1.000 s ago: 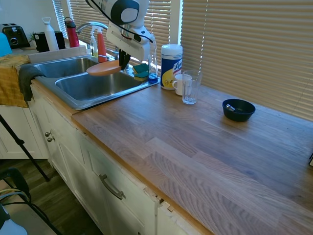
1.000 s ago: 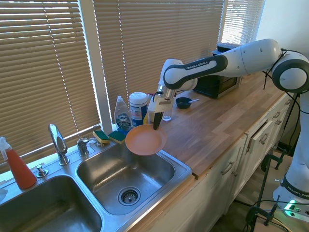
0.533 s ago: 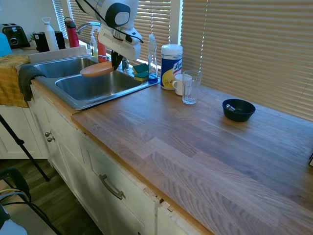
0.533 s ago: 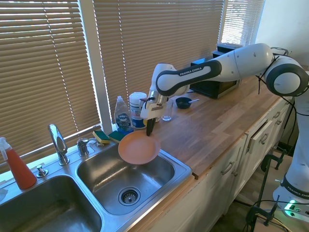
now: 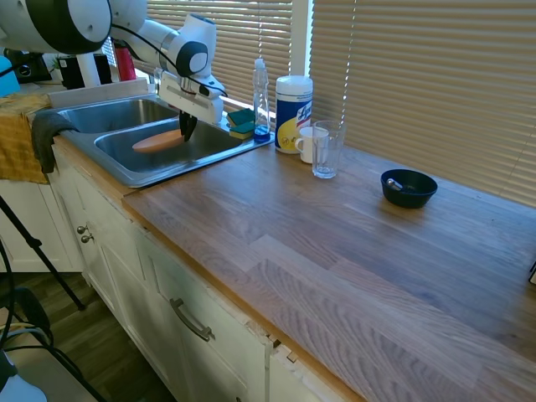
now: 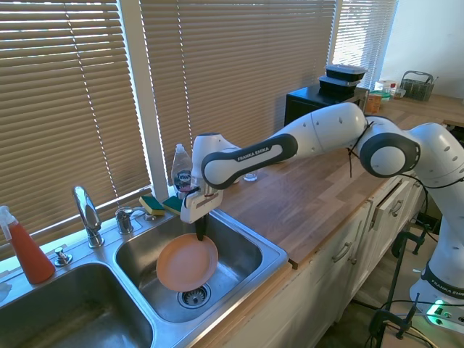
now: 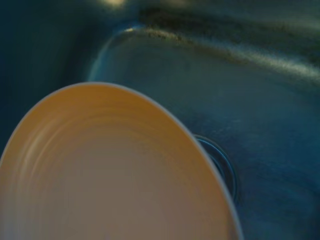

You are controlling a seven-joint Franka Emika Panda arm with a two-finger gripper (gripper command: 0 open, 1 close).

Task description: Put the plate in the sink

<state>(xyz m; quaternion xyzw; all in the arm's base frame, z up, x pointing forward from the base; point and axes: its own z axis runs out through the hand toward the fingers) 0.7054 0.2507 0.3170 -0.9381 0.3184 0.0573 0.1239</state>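
Gripper point(image 6: 200, 235): pointed down inside the near basin, fingers pinched on the rim of the salmon-orange plate point(image 6: 187, 262). The grip sits on the plate's edge nearest the wooden counter point(image 5: 352, 243).

Plate: hangs from the gripper, its disc spreading away from the fingers toward the basin's middle, tilted with the far edge lower. Below the sink's rim, above the floor; contact with the floor cannot be confirmed. The wrist view shows the drain point(image 7: 220, 162) partly covered by the plate's edge.

Sink point(image 6: 246, 250): stainless basin enclosing gripper and plate; its floor lies directly beneath them. Judgement: only a short descent and release appear to remain, with the low far edge likely to touch first.

Just beyond the gripper, on the sink's back ledge: two sponges point(image 6: 164, 205), a dish soap bottle point(image 6: 181, 172). Further out: chrome faucet point(image 6: 88, 214), twin basin point(image 6: 65, 312). Well apart along the counter: a wipes canister point(image 5: 293, 102), a white mug point(image 5: 307, 144), a drinking glass point(image 5: 327, 149), a dark blue bowl point(image 5: 408, 188).
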